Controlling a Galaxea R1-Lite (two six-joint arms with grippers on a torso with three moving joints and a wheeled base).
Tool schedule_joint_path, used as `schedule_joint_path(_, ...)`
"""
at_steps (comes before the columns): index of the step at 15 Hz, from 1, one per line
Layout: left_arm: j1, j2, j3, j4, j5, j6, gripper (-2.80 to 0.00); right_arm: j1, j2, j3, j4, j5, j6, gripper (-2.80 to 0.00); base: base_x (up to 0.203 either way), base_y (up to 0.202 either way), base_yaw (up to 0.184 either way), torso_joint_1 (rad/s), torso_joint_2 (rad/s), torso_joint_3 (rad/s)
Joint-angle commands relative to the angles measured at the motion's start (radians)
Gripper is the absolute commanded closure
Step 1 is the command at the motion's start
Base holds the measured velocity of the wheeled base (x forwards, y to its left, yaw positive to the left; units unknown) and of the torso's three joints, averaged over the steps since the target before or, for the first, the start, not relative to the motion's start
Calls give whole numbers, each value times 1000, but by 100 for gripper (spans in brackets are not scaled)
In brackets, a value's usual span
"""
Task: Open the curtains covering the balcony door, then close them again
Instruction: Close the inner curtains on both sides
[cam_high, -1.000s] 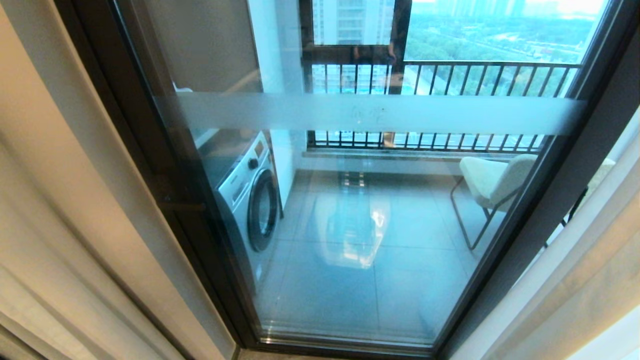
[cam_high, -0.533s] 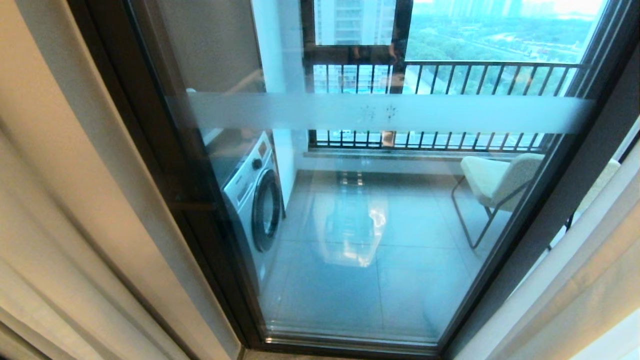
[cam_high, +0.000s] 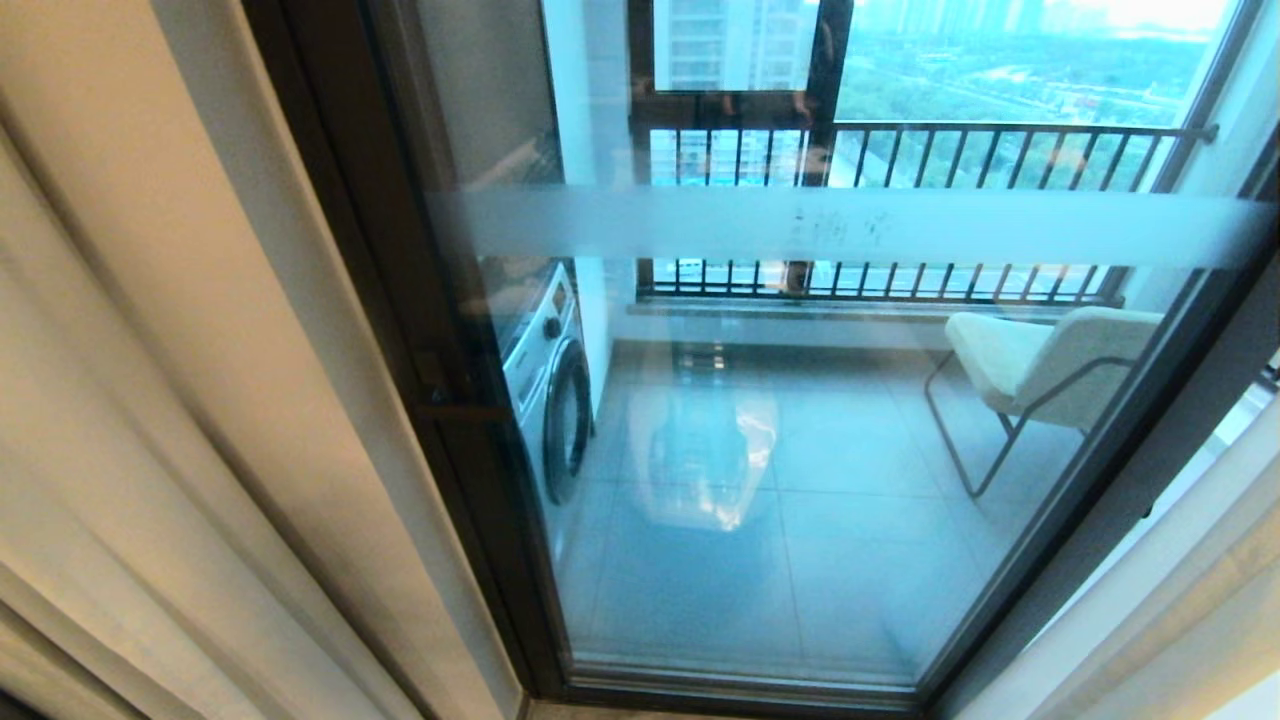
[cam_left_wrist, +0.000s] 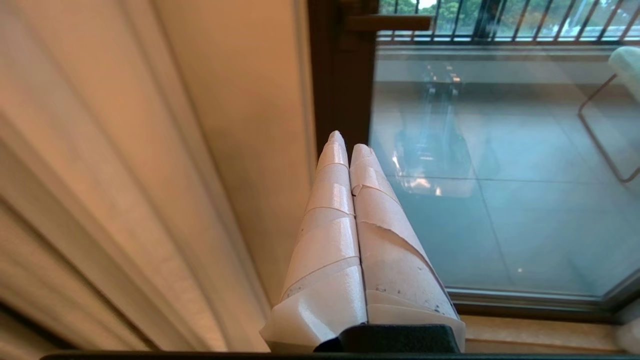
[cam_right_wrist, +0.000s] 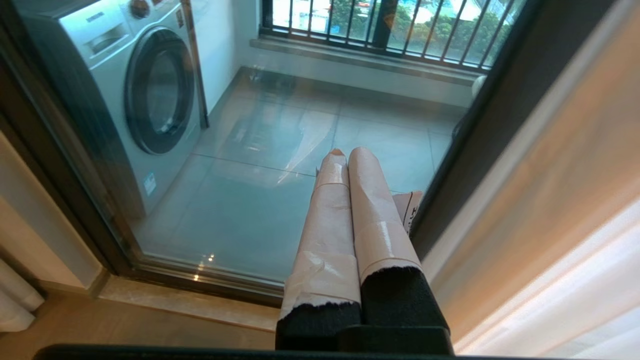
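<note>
Facing the balcony door (cam_high: 800, 450), I found the curtains (cam_high: 150, 420) gathered at either side, glass uncovered. Left gripper (cam_left_wrist: 347, 142) and right gripper (cam_right_wrist: 350, 155) were both pressed closed, empty. For closing, I judged each should spread, then pinch a hem edge.

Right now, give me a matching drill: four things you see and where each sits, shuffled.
Things:
1 washing machine
2 chair
3 curtains
4 frosted band

Places:
A across the balcony door glass
B balcony, right
C balcony, left
D drawn aside, both sides of the door

Pairs: 1-C, 2-B, 3-D, 4-A
</note>
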Motion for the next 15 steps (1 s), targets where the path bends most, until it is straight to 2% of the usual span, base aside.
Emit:
schedule_joint_path(1, 0, 1, 0, 0, 0, 0, 0, 0, 0, 0, 0, 1, -1, 0, 0, 173, -2, 2, 4, 5)
schedule_joint_path(3, 0, 1, 0, 0, 0, 0, 0, 0, 0, 0, 0, 1, -1, 0, 0, 111, 3, 1, 3, 2)
schedule_joint_path(9, 0, 1, 0, -1, -6, -1, 0, 0, 0, 0, 0, -1, -6, 0, 0, 0, 0, 0, 0, 0)
schedule_joint_path(11, 0, 1, 0, 0, -9, 16, 0, 0, 0, 0, 0, 1, -1, 0, 0, 0, 0, 0, 0, 0)
schedule_joint_path(13, 0, 1, 0, -15, -8, 74, 0, 0, 0, 0, 0, 1, 0, 0, 0, 0, 0, 0, 0, 0)
schedule_joint_path(15, 0, -1, -4, -55, 4, 80, 0, 0, 0, 0, 0, 1, 0, 0, 0, 0, 0, 0, 0, 0)
